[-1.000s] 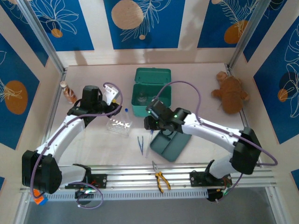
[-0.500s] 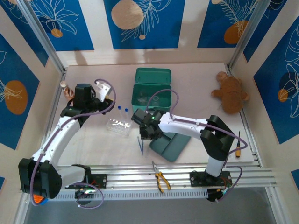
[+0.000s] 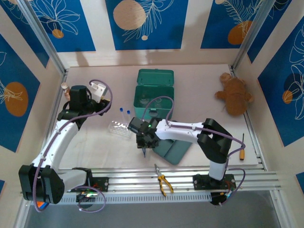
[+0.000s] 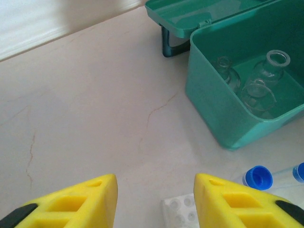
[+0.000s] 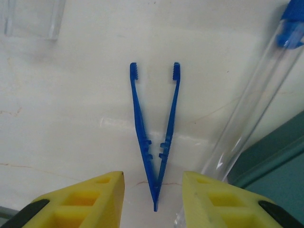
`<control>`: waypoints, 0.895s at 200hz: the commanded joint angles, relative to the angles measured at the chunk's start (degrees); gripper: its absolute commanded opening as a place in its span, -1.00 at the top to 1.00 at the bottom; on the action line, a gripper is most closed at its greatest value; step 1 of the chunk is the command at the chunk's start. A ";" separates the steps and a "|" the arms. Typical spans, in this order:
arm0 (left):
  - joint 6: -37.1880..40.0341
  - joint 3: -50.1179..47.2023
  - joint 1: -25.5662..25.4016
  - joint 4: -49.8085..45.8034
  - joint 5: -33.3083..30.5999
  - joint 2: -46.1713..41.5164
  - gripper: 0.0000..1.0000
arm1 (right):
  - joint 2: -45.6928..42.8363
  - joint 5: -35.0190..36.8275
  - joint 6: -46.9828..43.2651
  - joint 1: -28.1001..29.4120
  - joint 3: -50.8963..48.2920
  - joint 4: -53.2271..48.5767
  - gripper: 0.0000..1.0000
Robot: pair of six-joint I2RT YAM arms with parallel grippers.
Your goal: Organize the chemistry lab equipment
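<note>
**A:** What did the green box (image 4: 223, 114) hold?

**B:** Clear glass flasks (image 4: 259, 90), standing inside it with the lid open.

**A:** And the tubes?

**B:** Two blue-capped test tubes (image 3: 121, 114) stood in the clear rack (image 3: 118, 128) near the box. A loose test tube (image 5: 251, 104) lay on the counter (image 4: 95, 104) beside the teal tray (image 3: 175, 148).

**A:** The hands?

**B:** The left hand (image 4: 154, 199) hung open and empty by the rack. The right hand (image 5: 153, 199) was spread too, with the tip of the blue tweezers (image 5: 154, 137) between its fingers, ungripped.

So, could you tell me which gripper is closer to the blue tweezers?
Right. The right gripper hangs over the tweezers, open around their joined end; the left gripper is away across the table, facing the green box.
</note>
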 commanded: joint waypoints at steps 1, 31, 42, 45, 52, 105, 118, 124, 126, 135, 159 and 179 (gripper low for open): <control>-0.66 -0.65 0.66 -0.50 0.75 -1.13 0.08 | 0.11 -1.99 1.25 0.95 -0.45 -2.00 0.23; -0.67 -1.04 0.77 -0.37 1.05 -1.15 0.07 | -1.67 -2.60 1.30 1.77 -2.15 -3.52 0.19; -0.69 -1.29 0.71 -0.23 1.14 -1.13 0.08 | -1.94 -2.86 1.17 2.05 -2.43 -4.29 0.19; -0.73 -1.31 0.74 -0.24 1.11 -1.13 0.08 | -1.96 -2.94 1.13 2.08 -2.42 -4.55 0.19; -0.74 -1.48 0.72 -0.09 1.14 -1.13 0.08 | -1.88 -3.08 0.99 2.19 -2.68 -4.83 0.19; -0.51 -1.77 0.71 -0.35 1.32 -1.49 0.07 | -2.00 0.52 2.56 1.53 -4.94 -9.78 0.19; -0.30 -1.77 0.71 -0.51 1.32 -1.57 0.07 | -3.12 2.21 2.70 1.10 -5.64 -12.19 0.19; -0.19 -1.81 0.71 -0.64 1.32 -1.65 0.07 | -3.84 2.42 2.64 0.75 -6.23 -12.62 0.20; -0.17 -1.78 0.70 -0.63 1.32 -1.66 0.08 | -4.08 2.54 2.62 0.69 -6.48 -12.70 0.19; -0.16 -1.86 0.75 -0.60 1.23 -1.65 0.07 | -5.24 3.27 2.80 0.25 -7.30 -13.66 0.19; -0.31 -2.03 0.70 -0.57 1.57 -1.85 0.07 | -8.19 3.50 2.05 -0.61 -8.64 -12.63 0.19; -0.67 -2.30 0.71 -0.17 2.23 -1.75 0.07 | -9.10 1.08 1.55 -0.14 -7.55 -7.78 0.16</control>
